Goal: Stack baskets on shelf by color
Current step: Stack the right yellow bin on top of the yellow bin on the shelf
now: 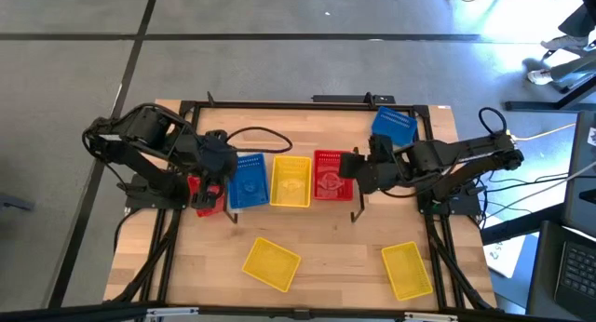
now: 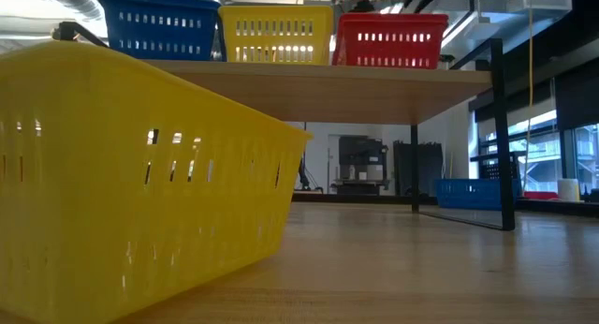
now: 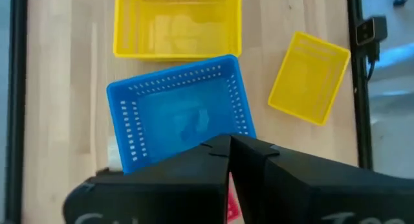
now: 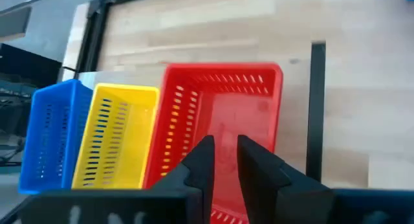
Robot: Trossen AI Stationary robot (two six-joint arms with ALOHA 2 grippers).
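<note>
On the shelf (image 1: 279,208) stand three baskets in a row: blue (image 1: 249,181), yellow (image 1: 291,181) and red (image 1: 330,176). The low view shows them on the shelf board (image 2: 374,81). My left gripper (image 1: 214,184) is shut at the shelf's left end, with another red basket (image 1: 207,199) under it. My right gripper (image 4: 224,153) stands open just above the shelf's red basket (image 4: 220,114), holding nothing. On the table lie a blue basket (image 1: 393,125) at the far right and two yellow baskets (image 1: 271,262), (image 1: 407,269) near the front. My left gripper is shut on nothing, above the red basket; a strip of red (image 3: 233,203) shows between the fingers, back from their tips. The gripper itself hides part of the basket. The fingers slant down from the table's left. The basket is under them beside the shelf's blue basket (image 3: 181,114).
The shelf's black legs (image 2: 501,137) stand on the tabletop. One yellow basket (image 2: 140,193) sits close before the low camera. Black frame bars (image 1: 279,106) run along the table's edges, and cables (image 1: 261,134) lie behind the shelf.
</note>
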